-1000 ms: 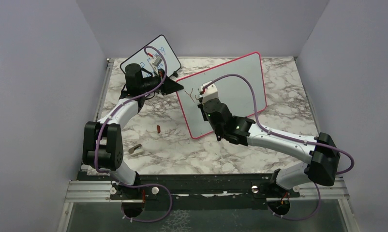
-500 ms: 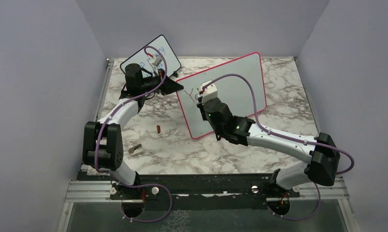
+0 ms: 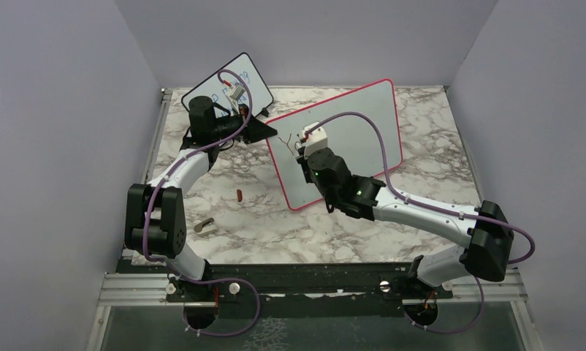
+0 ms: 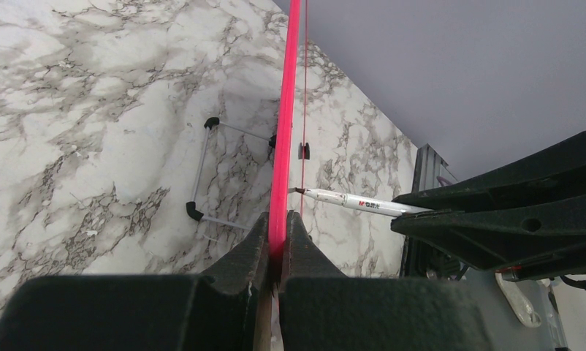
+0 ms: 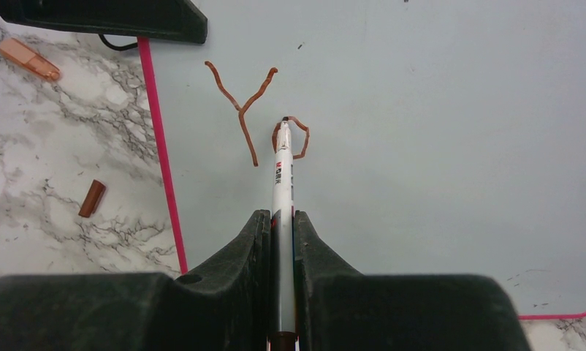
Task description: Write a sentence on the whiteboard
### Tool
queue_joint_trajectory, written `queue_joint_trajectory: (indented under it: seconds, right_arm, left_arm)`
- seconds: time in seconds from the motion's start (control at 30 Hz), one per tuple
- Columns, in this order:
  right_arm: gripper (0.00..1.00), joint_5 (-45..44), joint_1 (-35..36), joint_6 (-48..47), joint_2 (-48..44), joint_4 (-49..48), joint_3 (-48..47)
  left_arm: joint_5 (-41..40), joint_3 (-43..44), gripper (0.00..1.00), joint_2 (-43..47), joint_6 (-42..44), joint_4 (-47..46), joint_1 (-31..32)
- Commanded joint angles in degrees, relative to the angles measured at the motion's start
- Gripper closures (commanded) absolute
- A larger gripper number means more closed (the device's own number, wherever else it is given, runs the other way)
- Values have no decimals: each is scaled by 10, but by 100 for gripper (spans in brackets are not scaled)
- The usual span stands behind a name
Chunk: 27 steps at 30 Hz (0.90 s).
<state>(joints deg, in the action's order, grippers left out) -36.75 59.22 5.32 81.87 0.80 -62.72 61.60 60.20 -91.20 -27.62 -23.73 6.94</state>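
Note:
The whiteboard (image 3: 356,139) with its red-pink frame stands tilted at the table's middle. My left gripper (image 3: 264,129) is shut on the whiteboard's left edge; in the left wrist view the frame (image 4: 281,161) runs between my fingers. My right gripper (image 3: 307,150) is shut on a white marker (image 5: 281,179), its tip touching the board. The sentence (image 5: 255,110) shows as a brownish-red "Y" and a nearly closed "o" under the tip. The marker also shows in the left wrist view (image 4: 356,202).
A smaller black-framed board (image 3: 240,82) with blue writing stands behind the left arm. A brownish-red marker cap (image 3: 239,194) and a small grey piece (image 3: 204,224) lie on the marble table (image 3: 261,227). The whiteboard's wire feet (image 4: 202,172) rest behind it.
The right gripper has shifted slightly along the board while tracing the second letter. The left arm has not moved.

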Motion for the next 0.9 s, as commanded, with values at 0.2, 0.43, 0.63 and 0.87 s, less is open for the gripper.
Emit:
queue_joint_trajectory:
  seconds: [0.2,0.43,0.63,0.87]
  right_arm:
    - [99,17,-2,10,-13,30,1]
    - [99,2,-4,-9,-41,9,14]
    - [99,-11,-18,-17,-48,7,23]
    - [99,-2,-24,-20,-39,2,23]
  left_arm:
    - [16,3,100,-13,12,15,9]
    - [16,3,100,-12,12,15,9]
    - [16,2,100,-12,11,15,9]
    - [17,3,100,-12,11,15,9]
